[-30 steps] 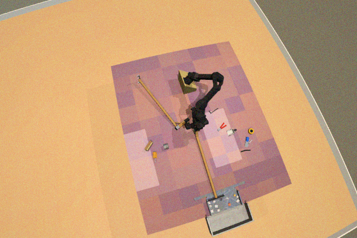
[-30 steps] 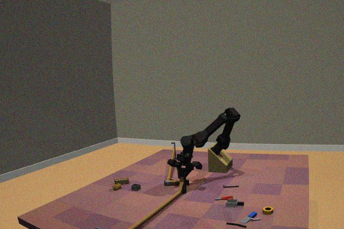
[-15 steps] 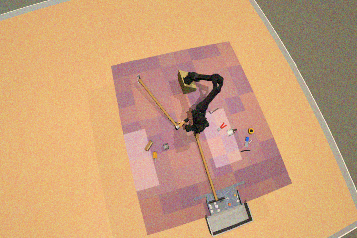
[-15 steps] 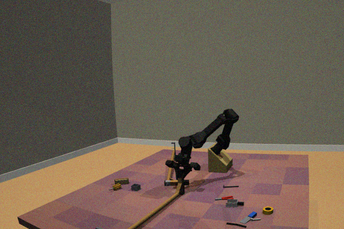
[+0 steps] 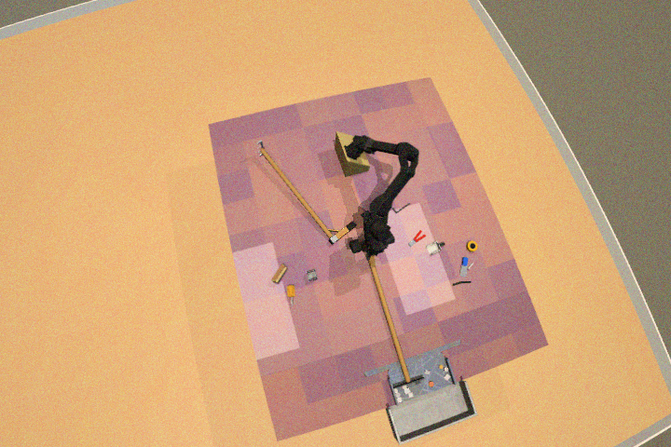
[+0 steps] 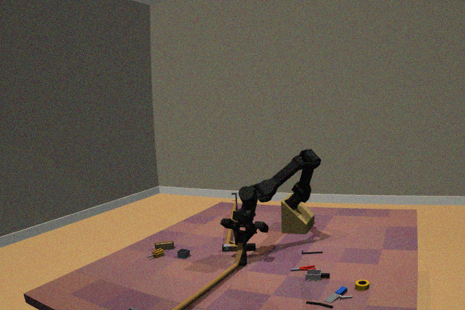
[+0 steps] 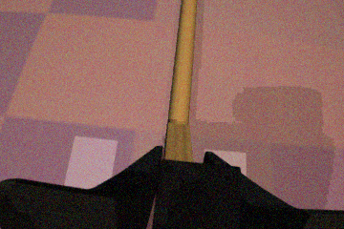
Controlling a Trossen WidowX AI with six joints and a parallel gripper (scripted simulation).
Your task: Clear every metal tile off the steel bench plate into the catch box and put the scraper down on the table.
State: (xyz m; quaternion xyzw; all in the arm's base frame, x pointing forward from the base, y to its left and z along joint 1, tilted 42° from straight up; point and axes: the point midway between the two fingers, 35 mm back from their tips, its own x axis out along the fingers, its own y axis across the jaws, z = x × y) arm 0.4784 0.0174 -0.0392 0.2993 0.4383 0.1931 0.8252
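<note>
My gripper is shut on the near end of the long scraper's wooden handle. The handle runs to a dark blade over the left part of the steel bench plate. Several pale tiles lie between the blade and the catch box. On the plate's right part, beside the blade, are an orange tile and several other small tiles. Whether the blade touches the plate is not clear. Plate and box are out of the wrist view.
A second long-handled tool lies left of the arm, its end by a block-like piece near my gripper. Left are a wooden block and a grey box. Right are red pliers and a yellow tape roll.
</note>
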